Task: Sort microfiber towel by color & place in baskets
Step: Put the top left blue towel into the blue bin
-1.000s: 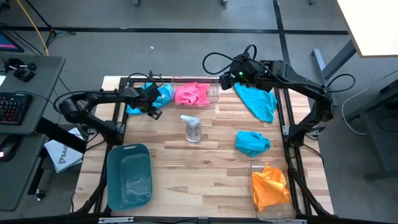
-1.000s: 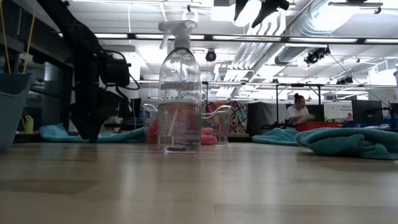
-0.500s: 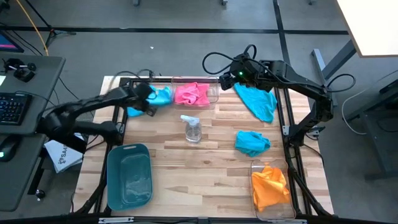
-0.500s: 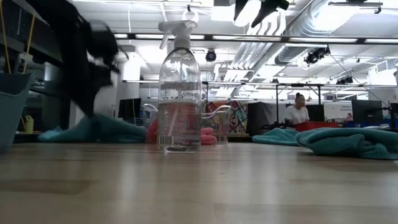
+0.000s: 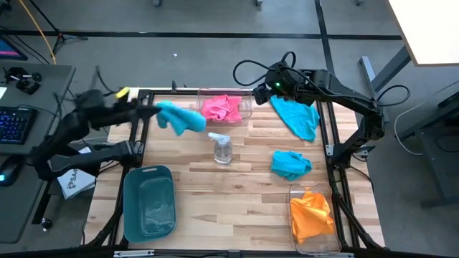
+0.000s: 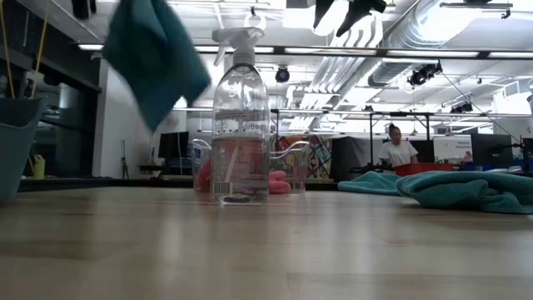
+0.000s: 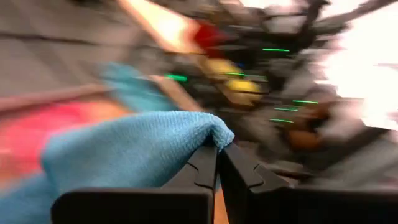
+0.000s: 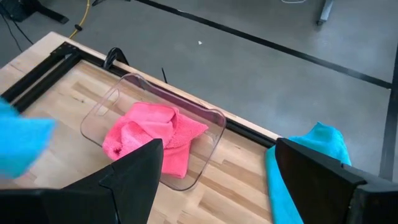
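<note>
Now my left pincer [image 7: 217, 163] is clamped on a teal towel [image 5: 179, 118], lifted off the worktop [image 5: 237, 208] where it lay a second ago; I judge the teal basket [image 5: 149, 202] its destination. Farther off, my right pincer [image 8: 214, 168] stands apart to the right of the clear basket [image 8: 208, 140] holding pink. No legible writing.

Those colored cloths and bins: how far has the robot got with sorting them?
Done: a pink cloth lies in the clear bin at the back, an orange cloth in the clear bin at the front right. In hand: the left gripper is shut on a blue cloth, lifted off the table. Left: two blue cloths lie on the table, and the teal bin holds no cloth. The right gripper waits open.
</note>
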